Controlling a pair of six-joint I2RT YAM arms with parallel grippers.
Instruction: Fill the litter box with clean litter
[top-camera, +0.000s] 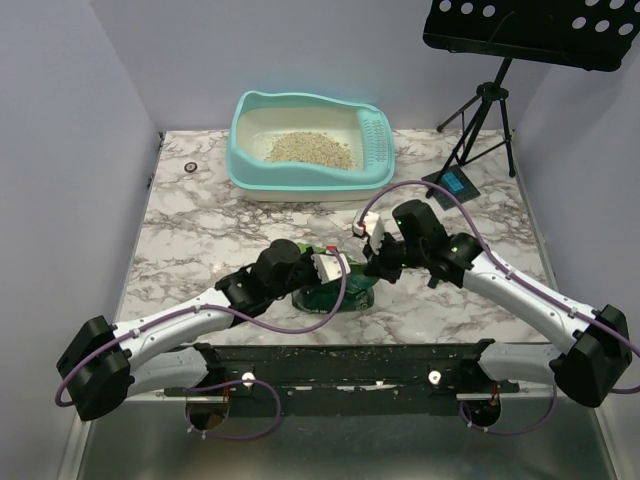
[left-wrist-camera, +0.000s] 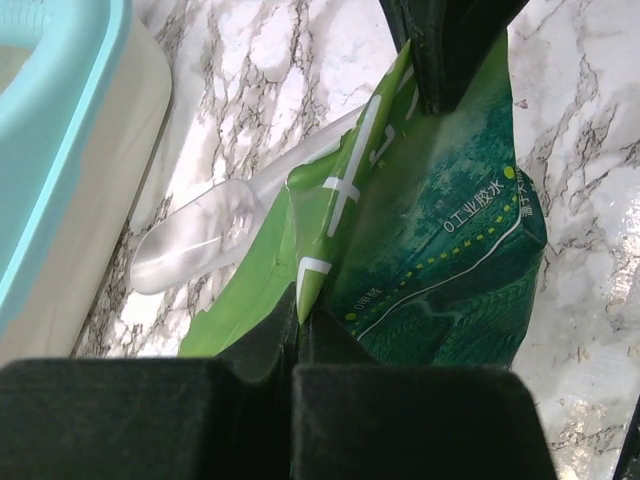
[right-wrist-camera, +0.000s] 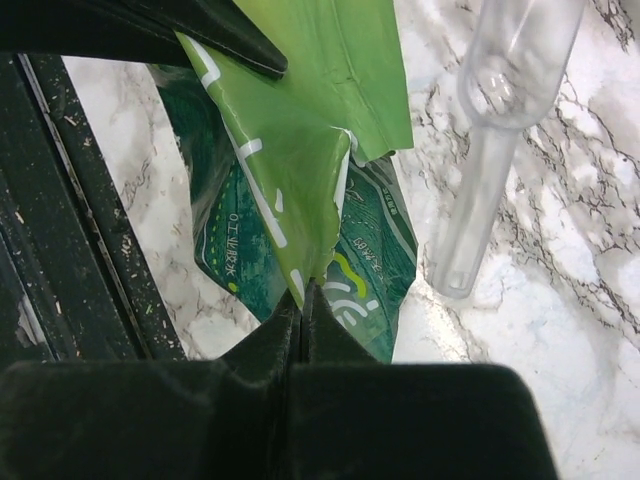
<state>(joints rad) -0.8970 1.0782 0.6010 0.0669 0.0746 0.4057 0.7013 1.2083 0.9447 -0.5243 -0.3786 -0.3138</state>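
The turquoise litter box (top-camera: 250, 170) stands at the back middle with a patch of tan litter (top-camera: 310, 148) in its cream lining and a textured ledge at its right end. Its wall also shows in the left wrist view (left-wrist-camera: 60, 150). The green litter pouch (top-camera: 335, 295) stands upright on the marble near the front. My left gripper (top-camera: 343, 268) is shut on one corner of the pouch's top edge (left-wrist-camera: 330, 200). My right gripper (top-camera: 370, 264) is shut on the other corner (right-wrist-camera: 300, 170). Both grippers (left-wrist-camera: 297, 318) (right-wrist-camera: 303, 298) pinch light green flaps of the pouch (left-wrist-camera: 440, 260) (right-wrist-camera: 240, 260).
A clear plastic scoop (left-wrist-camera: 200, 235) (right-wrist-camera: 490, 150) lies on the marble between pouch and box. A black music stand (top-camera: 530, 30) with tripod (top-camera: 480, 120) is at back right, a small dark device (top-camera: 455, 183) beside it. A black rail (top-camera: 340, 365) runs along the near edge.
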